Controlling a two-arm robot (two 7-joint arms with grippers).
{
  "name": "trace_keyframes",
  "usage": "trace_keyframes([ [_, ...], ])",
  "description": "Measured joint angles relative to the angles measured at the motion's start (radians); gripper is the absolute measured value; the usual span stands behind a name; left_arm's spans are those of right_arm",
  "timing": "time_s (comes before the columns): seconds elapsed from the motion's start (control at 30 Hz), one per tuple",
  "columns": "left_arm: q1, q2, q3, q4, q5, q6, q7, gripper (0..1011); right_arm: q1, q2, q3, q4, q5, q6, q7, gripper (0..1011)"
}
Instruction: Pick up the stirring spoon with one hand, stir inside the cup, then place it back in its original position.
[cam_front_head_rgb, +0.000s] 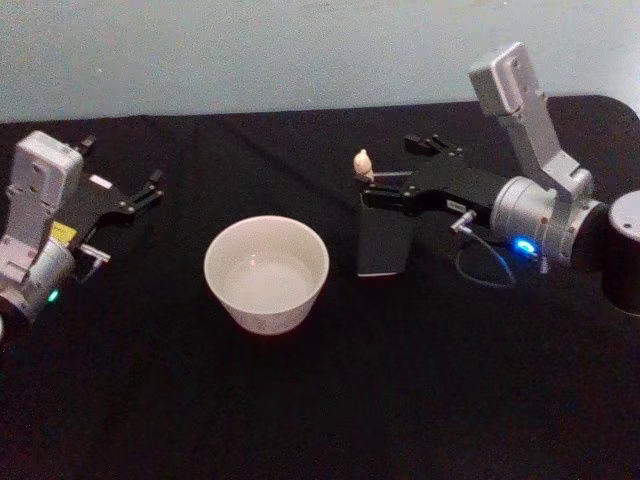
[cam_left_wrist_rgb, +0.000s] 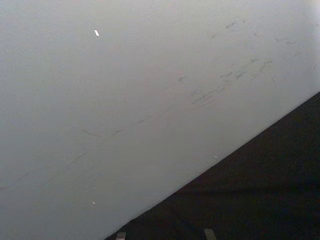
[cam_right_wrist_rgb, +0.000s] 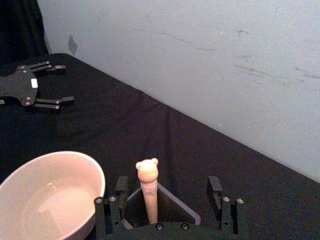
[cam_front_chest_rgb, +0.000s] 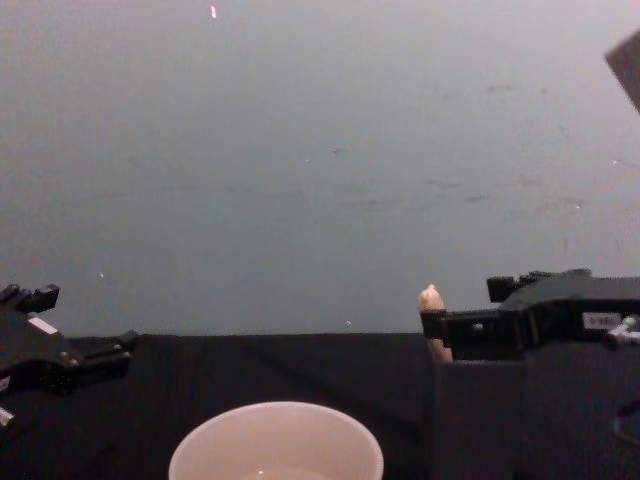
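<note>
The stirring spoon (cam_front_head_rgb: 364, 163) stands upright in the dark square holder (cam_front_head_rgb: 385, 248), with its cream knobbed handle (cam_right_wrist_rgb: 148, 185) sticking out of the top. My right gripper (cam_front_head_rgb: 387, 168) hovers at the holder's top. It is open, one finger on each side of the handle (cam_front_chest_rgb: 431, 298), and neither finger touches it. The handle stands closer to one finger (cam_right_wrist_rgb: 107, 210) than to the other. The wide off-white cup (cam_front_head_rgb: 266, 272) sits just left of the holder (cam_front_chest_rgb: 475, 420). My left gripper (cam_front_head_rgb: 120, 163) is open and parked at the far left of the table.
The black table (cam_front_head_rgb: 320, 400) runs back to a pale wall (cam_front_head_rgb: 300, 50). The cup (cam_right_wrist_rgb: 47, 195) stands close beside the holder's rim (cam_right_wrist_rgb: 192, 216). Bare tabletop lies in front of both, towards me.
</note>
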Motion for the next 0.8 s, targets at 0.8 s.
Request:
trace_keyframes([
  [0.8,0.0,0.0,0.0,0.0,0.0,0.0,0.0,1001,0.035,-0.081,-0.007,0.064,-0.06,0.041,0.013,1000],
])
